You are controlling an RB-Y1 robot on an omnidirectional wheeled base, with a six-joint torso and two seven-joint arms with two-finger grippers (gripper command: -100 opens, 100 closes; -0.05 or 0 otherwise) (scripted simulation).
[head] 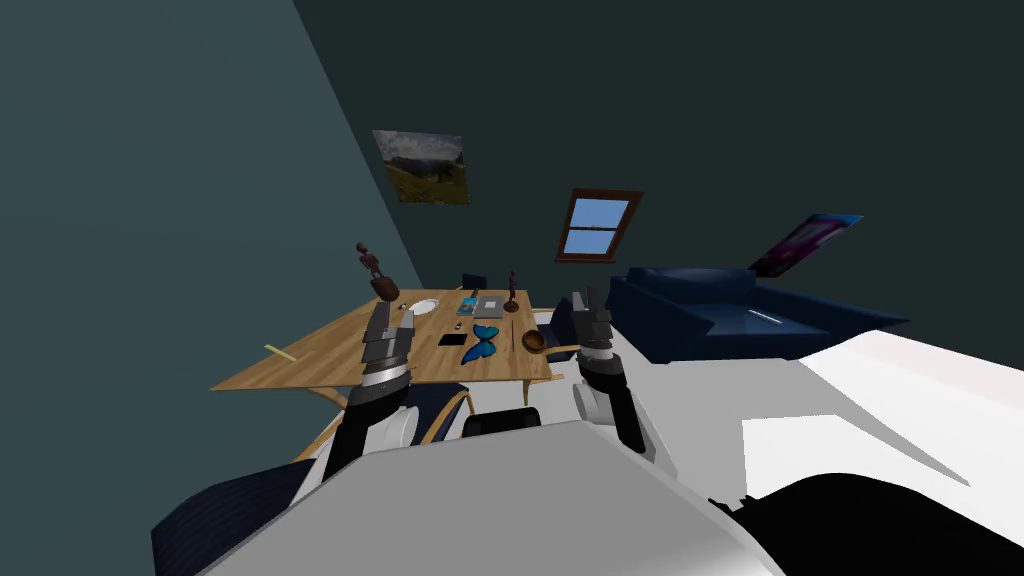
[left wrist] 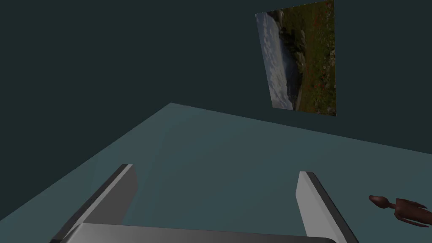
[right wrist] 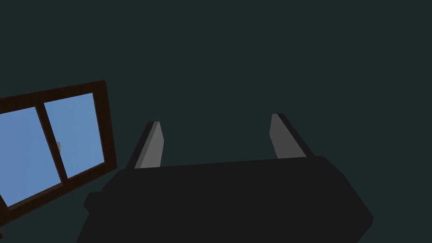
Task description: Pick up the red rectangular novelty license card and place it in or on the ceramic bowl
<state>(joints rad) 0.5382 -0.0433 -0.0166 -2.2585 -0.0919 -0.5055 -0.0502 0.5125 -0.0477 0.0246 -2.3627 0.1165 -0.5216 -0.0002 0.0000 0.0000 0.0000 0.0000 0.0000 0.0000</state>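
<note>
Both arms are raised in front of the table (head: pixel 330 355). The left gripper (left wrist: pixel 216 175) and the right gripper (right wrist: pixel 215 122) each stand wide and empty, aimed at the walls rather than at the tabletop. The chief risk is picking the wrong thing. I cannot make out a red card anywhere. In the middle of the table there is a flat black slab (head: pixel 452 340), with a blue butterfly (head: pixel 482 344) just right of it and a tiny speck (head: pixel 458 326) behind it that is too small to read, and a flat blue item and a grey one farther back. Grabbing the slab on a guess would probably fail the task. The target is also doubtful: a brown bowl (head: pixel 535 341) sits at the near right edge and a white dish (head: pixel 425 305) at the far left, and either could be the one meant. The things lie close together, so a wide gripper coming down could nudge the butterfly or push the brown bowl off the edge. A thin, flat card would probably slide under blade fingers instead of lifting. The tall figurine (head: pixel 371 266) at the far left stands near the left arm and could be knocked over by a careless swing.
</note>
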